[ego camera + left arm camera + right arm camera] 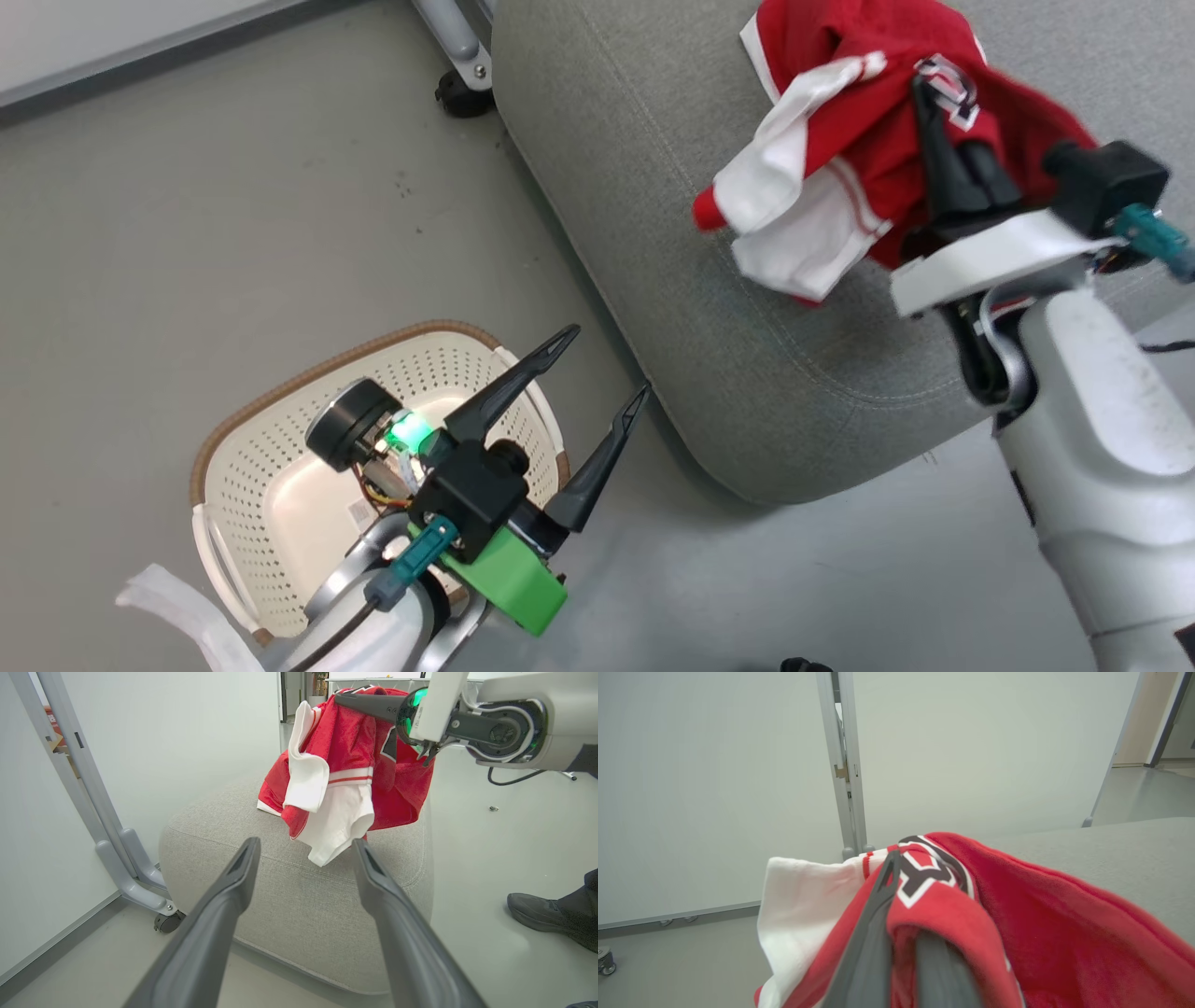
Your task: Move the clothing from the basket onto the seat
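Right gripper [924,93]: two dark fingers [873,933] closed together, pinching a fold of the clothing [840,140] beside a black-and-white lettered patch, with red cloth draped over only one of them. The wrist and pale forearm reached from the near right, up and leftward, and were held above the seat [653,233]. Clothing: bright red with white sleeves and striped trim. It hung from the pinch over the cushion's left part, a white sleeve lowest. More red fabric lay on the cushion farther back; whether it was a separate garment could not be told. Left gripper [607,361]: fingers spread wide and empty, touching nothing, their tips aimed toward the seat's near left corner. The arm rose from the near left, its wrist over the basket [233,448]. Basket: cream, perforated, brown-rimmed, standing on the floor [233,233] to the left of the seat and apart from it, with a paper label [359,511] on its bottom. Also entered: a grey frame's caster [457,93] at the seat's far left, and a person's dark shoe [537,912] on the floor near the seat.
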### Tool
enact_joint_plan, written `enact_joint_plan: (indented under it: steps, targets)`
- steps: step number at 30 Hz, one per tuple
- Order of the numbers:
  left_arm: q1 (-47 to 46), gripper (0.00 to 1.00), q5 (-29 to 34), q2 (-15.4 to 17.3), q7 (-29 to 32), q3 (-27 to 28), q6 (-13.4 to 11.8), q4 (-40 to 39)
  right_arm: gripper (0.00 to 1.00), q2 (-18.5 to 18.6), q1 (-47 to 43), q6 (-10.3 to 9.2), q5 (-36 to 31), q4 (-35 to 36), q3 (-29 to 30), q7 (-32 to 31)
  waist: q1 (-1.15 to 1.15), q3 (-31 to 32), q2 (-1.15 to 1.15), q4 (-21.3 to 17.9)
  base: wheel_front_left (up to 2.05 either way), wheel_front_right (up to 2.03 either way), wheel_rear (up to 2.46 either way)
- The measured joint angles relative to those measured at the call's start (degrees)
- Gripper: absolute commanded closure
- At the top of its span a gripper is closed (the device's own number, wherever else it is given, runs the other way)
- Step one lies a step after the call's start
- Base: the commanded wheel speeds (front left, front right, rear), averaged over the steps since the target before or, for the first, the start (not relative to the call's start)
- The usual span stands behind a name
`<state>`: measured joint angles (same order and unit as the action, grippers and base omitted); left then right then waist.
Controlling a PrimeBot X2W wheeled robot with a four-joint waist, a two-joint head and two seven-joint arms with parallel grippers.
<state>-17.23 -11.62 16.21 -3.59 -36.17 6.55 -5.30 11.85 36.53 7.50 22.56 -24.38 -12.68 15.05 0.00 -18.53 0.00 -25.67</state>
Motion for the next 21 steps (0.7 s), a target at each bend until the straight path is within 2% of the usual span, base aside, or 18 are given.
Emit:
enact_joint_plan:
  steps: [4,12,16,21]
  targets:
    - [-4.0,0.0,1.1,0.4,0.0,-1.8,0.4,-1.3,1.0,2.1,5.1,0.0,-1.6,2.4,5.8,0.0,0.0,-3.5,0.0,1.4,0.0,0.0,0.0]
    - [-10.6,0.0,2.3,1.1,-1.0,-3.1,0.6,-3.3,1.0,9.3,16.9,0.01,-3.2,4.3,15.4,-0.9,0.0,-12.1,0.0,5.8,0.0,0.0,0.0]
    - [-13.7,0.0,2.9,1.3,-1.7,-3.7,0.6,-4.0,1.0,12.6,21.3,0.01,-4.2,1.4,18.6,-1.6,0.01,-16.6,0.0,8.0,0.0,0.0,0.0]
    - [-16.0,0.0,3.4,1.4,-2.6,-4.6,0.7,-3.8,1.0,13.6,23.7,0.01,-4.6,-4.9,22.9,-2.0,0.01,-21.6,0.0,10.7,0.0,0.0,0.0]
